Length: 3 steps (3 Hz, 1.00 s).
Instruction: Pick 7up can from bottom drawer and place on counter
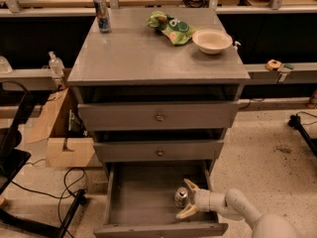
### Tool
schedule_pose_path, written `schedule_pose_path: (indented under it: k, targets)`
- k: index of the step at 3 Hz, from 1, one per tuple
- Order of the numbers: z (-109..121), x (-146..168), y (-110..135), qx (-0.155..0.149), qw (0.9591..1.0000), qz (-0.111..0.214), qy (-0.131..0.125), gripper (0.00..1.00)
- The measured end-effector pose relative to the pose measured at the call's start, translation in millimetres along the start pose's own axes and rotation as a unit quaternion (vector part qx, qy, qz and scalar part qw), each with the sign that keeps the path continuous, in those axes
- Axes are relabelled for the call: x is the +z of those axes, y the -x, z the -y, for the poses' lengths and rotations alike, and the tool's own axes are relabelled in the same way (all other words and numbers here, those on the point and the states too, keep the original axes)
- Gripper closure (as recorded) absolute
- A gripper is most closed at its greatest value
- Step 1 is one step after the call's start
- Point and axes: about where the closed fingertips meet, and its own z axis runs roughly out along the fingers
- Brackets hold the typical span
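Note:
The 7up can [181,197] stands upright in the open bottom drawer [143,202], right of its middle; its silver top shows. My gripper [186,199] reaches in from the lower right, open, with one pale finger behind the can and one in front, its fingers around the can's right side. The counter [148,48] is the gray cabinet top above the drawers.
On the counter stand a slim dark blue-and-red can [102,15] at the back left, a green chip bag [172,27] and a white bowl [212,40] at the back right. Two shut drawers with knobs [159,117] sit above. A cardboard box [62,133] and cables lie at the left.

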Motion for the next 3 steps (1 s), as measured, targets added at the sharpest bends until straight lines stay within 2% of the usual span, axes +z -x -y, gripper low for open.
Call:
schedule_pose_path:
  k: [1,3]
  targets:
    - [2.6,7.0,-16.8,0.008,0.9998,-0.017,-0.005,0.24]
    - [-0.5,11.4,-15.0,0.009,0.9999,-0.014,0.000,0.71]
